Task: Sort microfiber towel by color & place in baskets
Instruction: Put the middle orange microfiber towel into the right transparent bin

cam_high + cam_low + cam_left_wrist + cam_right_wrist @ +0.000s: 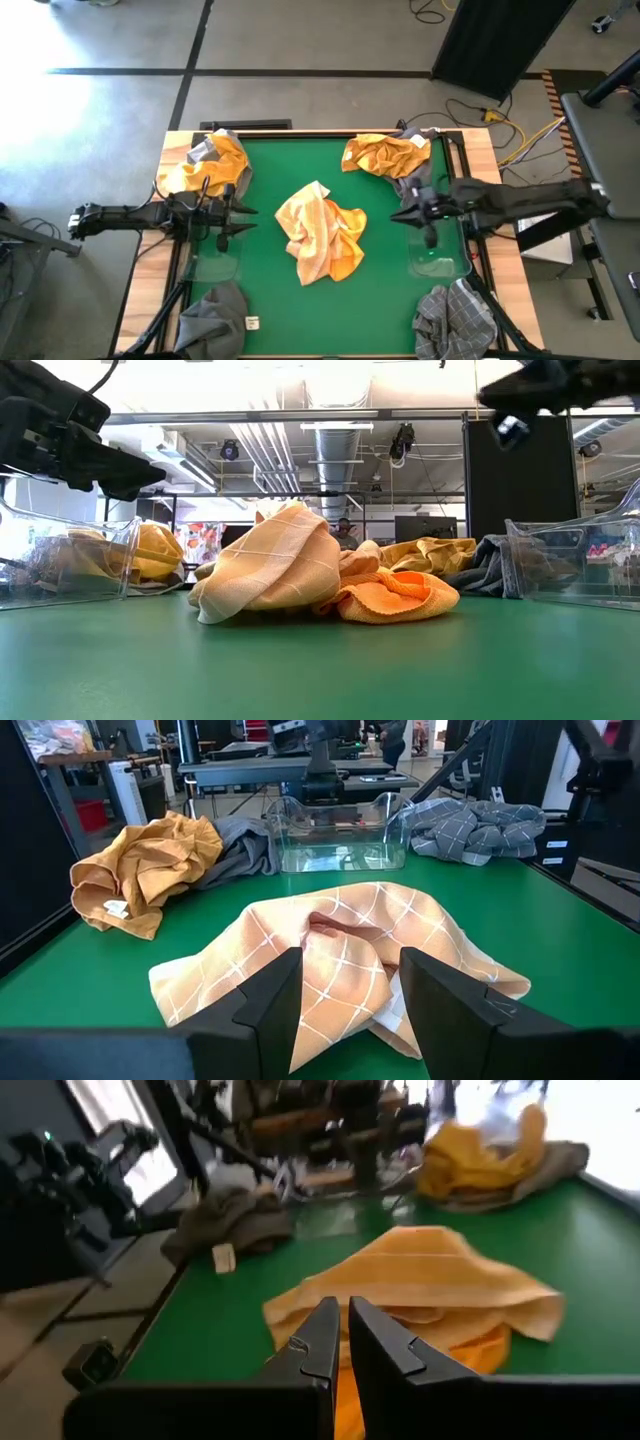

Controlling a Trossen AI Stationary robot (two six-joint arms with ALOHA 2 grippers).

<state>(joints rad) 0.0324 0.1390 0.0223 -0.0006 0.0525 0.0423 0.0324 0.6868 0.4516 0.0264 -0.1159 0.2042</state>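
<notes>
A heap of orange-yellow towels (320, 232) lies bunched at the middle of the green table; its pale checked one (340, 950) is on top. My left gripper (238, 212) hovers open just left of the heap, with its fingers (270, 1010) level and short of the cloth. My right gripper (408, 214) hovers shut to the right of the heap, pointing at it (430, 1290). One clear basket (213, 262) stands near my left gripper and another (438, 258) near my right one. Neither gripper touches a towel.
More towels lie at the corners: orange and grey far left (205, 162), orange over grey far right (390, 155), a grey one with a tag near left (215, 318), and a checked grey one near right (455, 315). Bare green mat runs along the near edge (320, 670).
</notes>
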